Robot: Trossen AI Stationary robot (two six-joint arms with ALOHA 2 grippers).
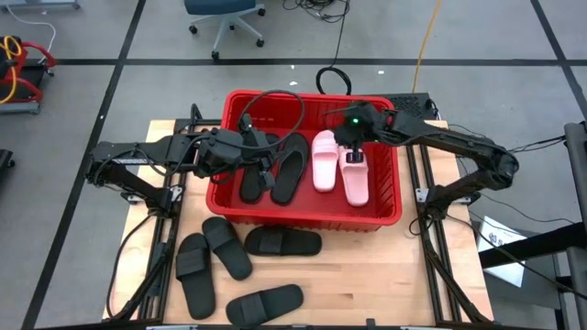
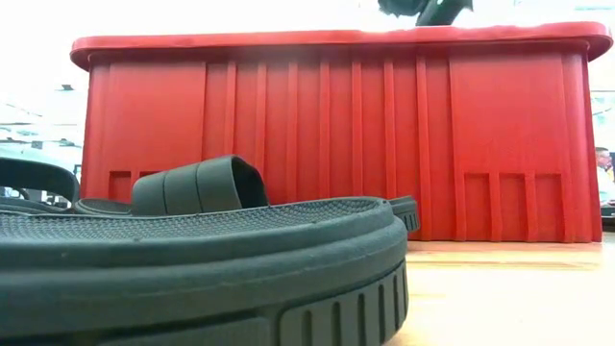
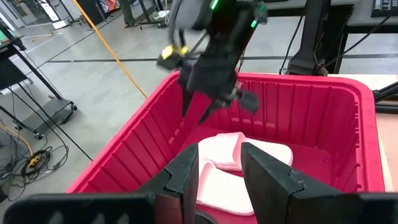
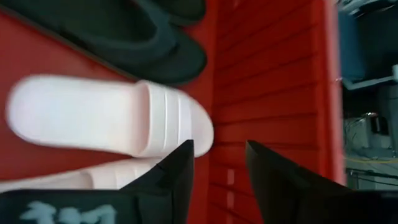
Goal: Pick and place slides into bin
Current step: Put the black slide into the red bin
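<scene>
The red bin stands in the middle of the table. Inside it, two black slides lie on its floor at the left and two pale pink slides at the right. Several more black slides lie flat on the table in front of the bin. My left gripper hangs open above the black slides in the bin, with nothing between its fingers. My right gripper hangs open over the far end of the pink slides, clear of them, with nothing between its fingers.
The bin's ribbed walls rise around both grippers. One black slide lies close to the table's near edge. Bare wood lies at the near right. Cables and an office chair are on the floor beyond the table.
</scene>
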